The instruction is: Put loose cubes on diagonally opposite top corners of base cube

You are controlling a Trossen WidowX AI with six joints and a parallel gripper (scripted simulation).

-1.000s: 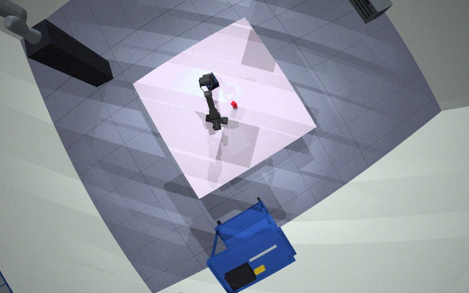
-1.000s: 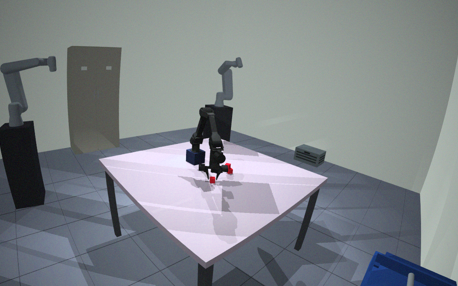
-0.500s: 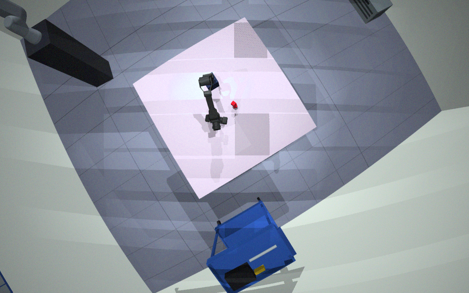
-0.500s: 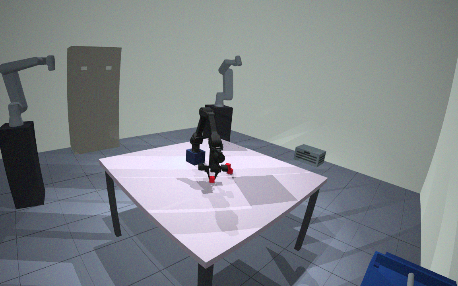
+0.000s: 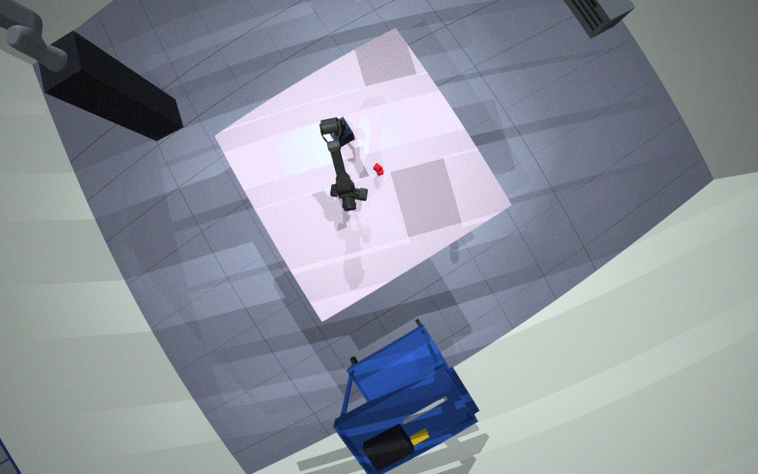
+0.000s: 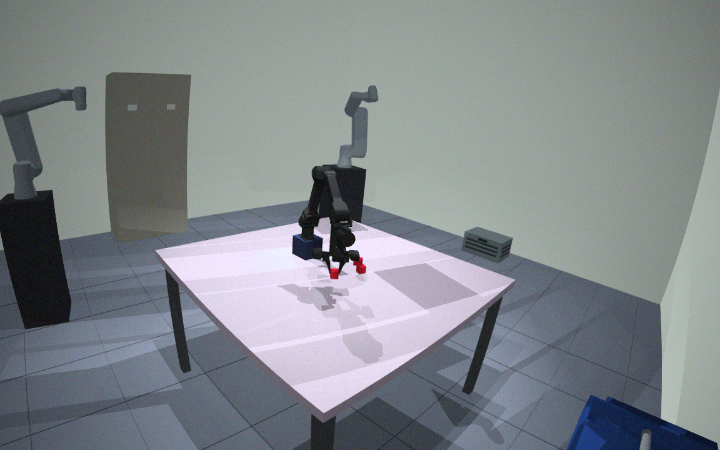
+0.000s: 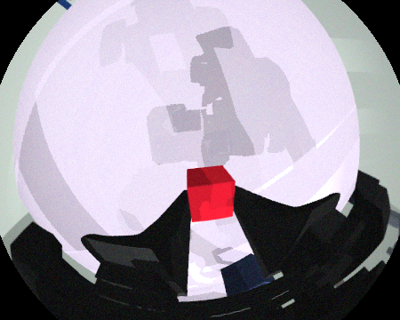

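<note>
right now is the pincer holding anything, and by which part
Yes: a red cube, gripped by two opposite side faces between the pincer tips.

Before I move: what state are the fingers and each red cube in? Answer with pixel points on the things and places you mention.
Fingers [image 6: 342, 265]: shut on the near cube.
Near cube [image 6: 334, 274] [image 7: 211, 196]: gripped; lifted or not, cannot tell.
Upper cube [image 5: 377, 167]: stacked off-center.
Base cube [image 5: 379, 172] [image 6: 360, 269]: bearing the upper cube.

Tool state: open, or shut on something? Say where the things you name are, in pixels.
Shut on a red cube [image 6: 334, 273] [image 7: 212, 196]: the wrist view shows the tool's [image 6: 335, 270] [image 7: 212, 196] black fingers against its two opposite sides.
</note>
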